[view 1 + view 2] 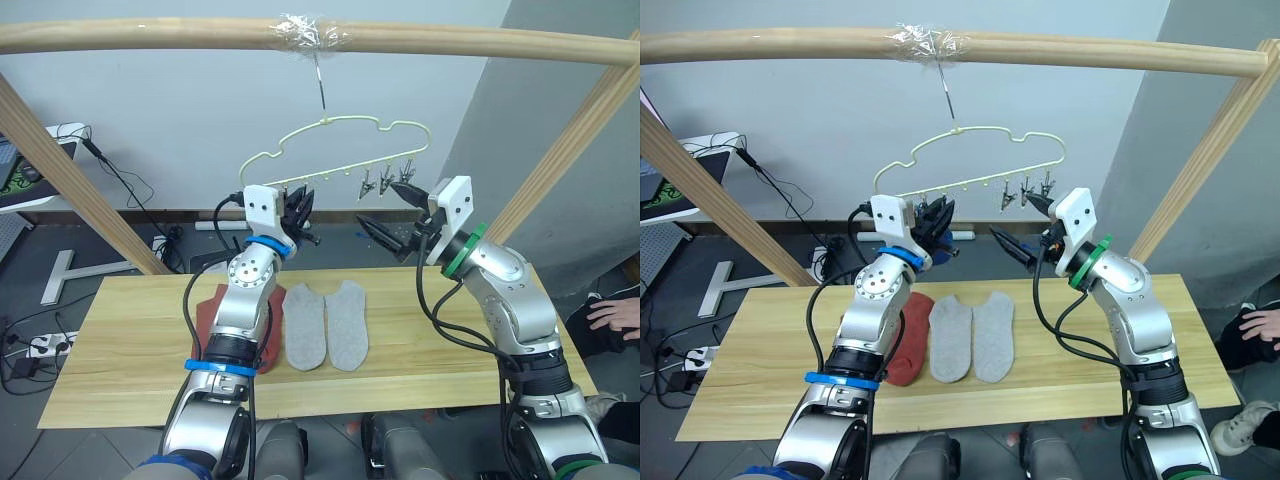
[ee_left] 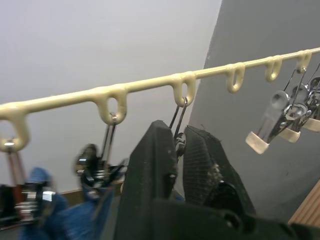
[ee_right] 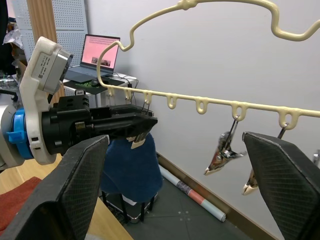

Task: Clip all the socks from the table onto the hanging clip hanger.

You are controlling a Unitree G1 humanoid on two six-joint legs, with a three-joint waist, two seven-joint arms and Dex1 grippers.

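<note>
The hanger [image 1: 345, 150] hangs by its hook from the pole [image 1: 150, 36]. Blue socks [image 3: 131, 167] hang clipped at its left end, mostly hidden behind the left gripper [image 1: 299, 212] in the head views. Three clips [image 1: 385, 181] hang bunched and empty at the right end.

On the table [image 1: 120, 330] lie two grey socks [image 1: 326, 322] side by side at the middle. A red sock [image 1: 907, 350] lies just left of them, largely covered by the left arm; whether a second red one lies beneath cannot be told.

The left arm is raised to the hanger's bar, its fingers [image 2: 150, 175] pressed together on a clip [image 2: 178, 142] hanging from a loop. The right arm is raised too, with the right gripper [image 1: 388, 210] just below the bunched clips, jaws spread wide and holding nothing. A person's hand [image 1: 615, 318] rests at the far right edge.
</note>
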